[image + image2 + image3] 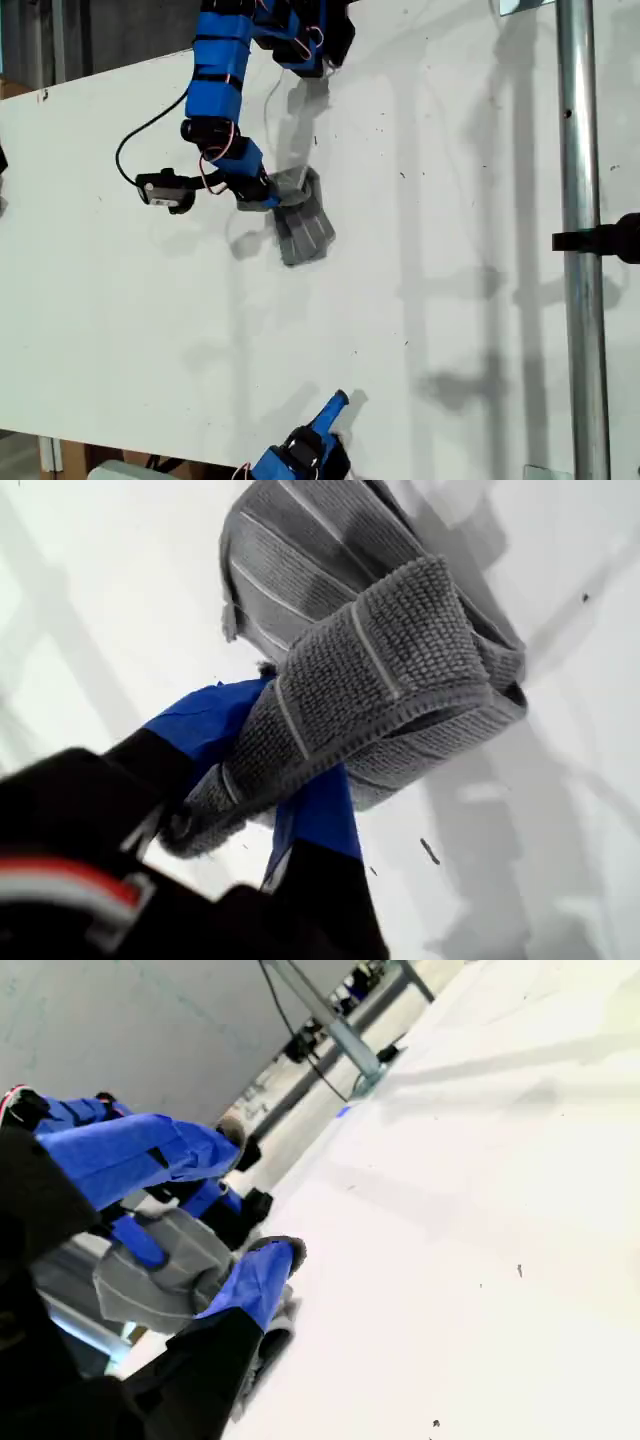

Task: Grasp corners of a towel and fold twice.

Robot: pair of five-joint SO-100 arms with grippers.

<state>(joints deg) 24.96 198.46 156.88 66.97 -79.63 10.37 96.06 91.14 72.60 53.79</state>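
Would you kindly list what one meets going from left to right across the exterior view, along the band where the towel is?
Black camera module on its cable → my first gripper, jaws closed on the cloth → the gray striped towel, bunched up → bare white table → upright metal pole.

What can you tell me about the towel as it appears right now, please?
The towel is gray terry-like cloth with thin white stripes, bunched and folded over itself. It is near the middle of the white table in the exterior view, one folded edge pinched in my first tool, the rest hanging above the surface.
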